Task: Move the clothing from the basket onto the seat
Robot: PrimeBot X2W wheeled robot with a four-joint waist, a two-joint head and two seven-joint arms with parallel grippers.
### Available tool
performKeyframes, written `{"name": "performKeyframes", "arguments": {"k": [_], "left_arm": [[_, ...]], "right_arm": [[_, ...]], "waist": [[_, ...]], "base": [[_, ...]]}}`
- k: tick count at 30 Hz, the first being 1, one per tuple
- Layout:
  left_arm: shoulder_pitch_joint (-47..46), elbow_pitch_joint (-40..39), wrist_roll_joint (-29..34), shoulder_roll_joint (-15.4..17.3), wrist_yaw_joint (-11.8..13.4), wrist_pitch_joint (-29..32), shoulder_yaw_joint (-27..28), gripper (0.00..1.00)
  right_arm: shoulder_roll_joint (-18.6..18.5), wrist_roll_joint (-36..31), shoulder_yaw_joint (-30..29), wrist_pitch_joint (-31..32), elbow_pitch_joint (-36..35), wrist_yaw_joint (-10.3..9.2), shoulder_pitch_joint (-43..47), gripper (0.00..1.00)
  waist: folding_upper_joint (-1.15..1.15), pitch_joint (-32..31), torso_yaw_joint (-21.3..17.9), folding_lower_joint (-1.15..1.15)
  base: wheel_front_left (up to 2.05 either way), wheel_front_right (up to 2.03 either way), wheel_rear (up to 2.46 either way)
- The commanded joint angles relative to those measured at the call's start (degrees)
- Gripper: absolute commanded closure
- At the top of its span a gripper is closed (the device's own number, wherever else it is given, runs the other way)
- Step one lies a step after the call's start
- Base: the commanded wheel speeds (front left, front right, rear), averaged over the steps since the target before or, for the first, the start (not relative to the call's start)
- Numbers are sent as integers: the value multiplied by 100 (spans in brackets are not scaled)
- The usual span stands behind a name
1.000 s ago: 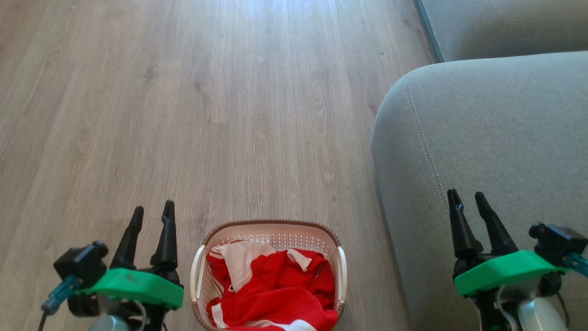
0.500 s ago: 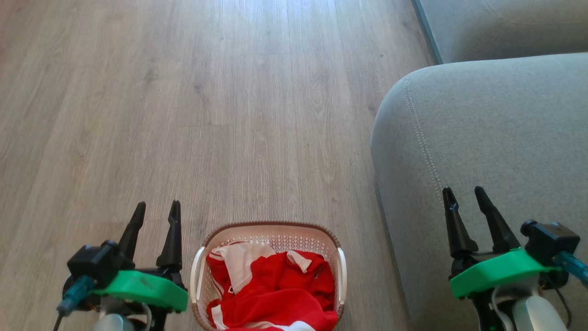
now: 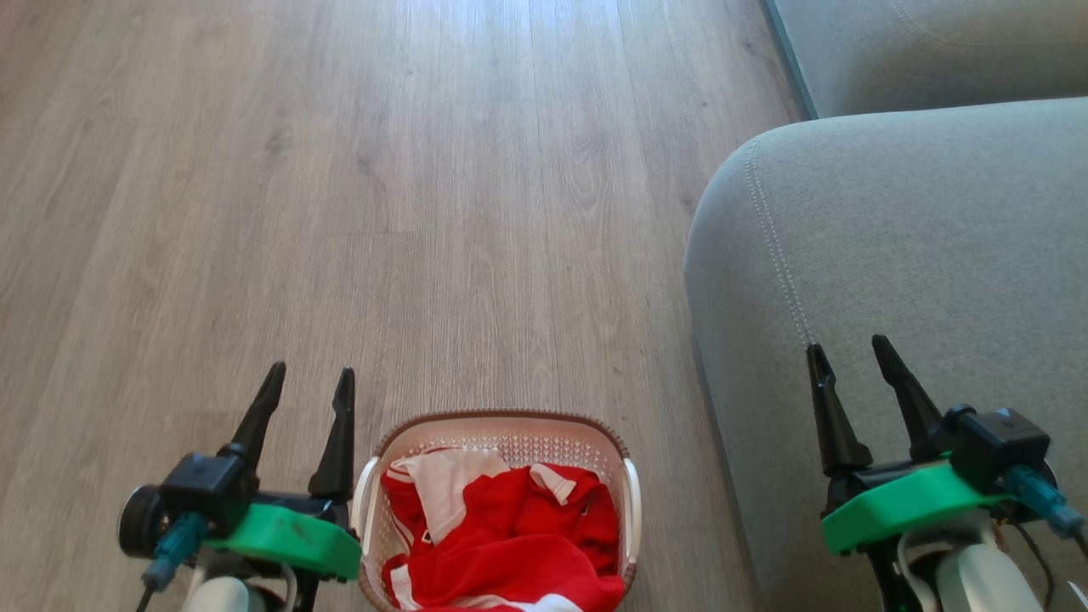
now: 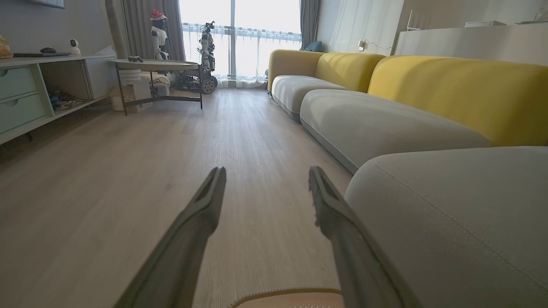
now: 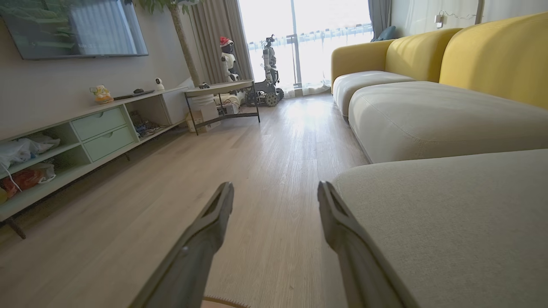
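Observation:
The pinkish-tan perforated basket [image 3: 497, 427] with a brown rim stands on the wood floor at the bottom centre of the head view. Red clothing [image 3: 510, 544] with white panels lies heaped inside it. My left gripper [image 3: 310, 380] hovers just left of the basket, open and empty, fingers pointing forward. The grey seat [image 3: 926, 246] fills the right side, and my right gripper [image 3: 847, 353] hangs open and empty above its near part. The left wrist view shows the left gripper [image 4: 265, 173] open, with the basket rim [image 4: 291, 294] below it and the seat [image 4: 454, 214] to the right. In the right wrist view the right gripper [image 5: 276, 188] stands open beside the seat [image 5: 449, 214].
A second grey sofa cushion [image 3: 926, 47] lies further ahead, with yellow backrests [image 4: 454, 92] along the sofa. A low cabinet [image 5: 77, 141] lines the left wall. A round-topped table [image 5: 222, 96] and two parked robots [image 5: 269, 70] stand by the far window. Open wood floor [image 3: 382, 212] stretches ahead.
Both grippers have shifted: the left one moved right toward the basket and slightly forward, the right one moved left and forward over the seat. Both stayed open. The clothing has not moved.

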Motion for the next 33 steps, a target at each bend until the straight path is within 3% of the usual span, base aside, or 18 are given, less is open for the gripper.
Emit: {"name": "performKeyframes", "arguments": {"k": [1, 22, 33], "left_arm": [[-343, -217, 130, 98, 24, -79, 161, 0], [-330, -218, 51, 88, 19, -79, 170, 0], [-415, -113, -59, 69, 45, -58, 137, 0]], "right_arm": [[-26, -128, 145, -78, -230, 45, -87, 0], [19, -103, 141, -53, -235, 45, -78, 0], [-48, 17, 199, -99, -431, 45, -157, 0]], "waist": [[0, -1, 0, 0], [0, 35, -50, 0], [0, 290, -271, 0]], "base": [[0, 0, 0], [0, 0, 0], [0, 0, 0]]}}
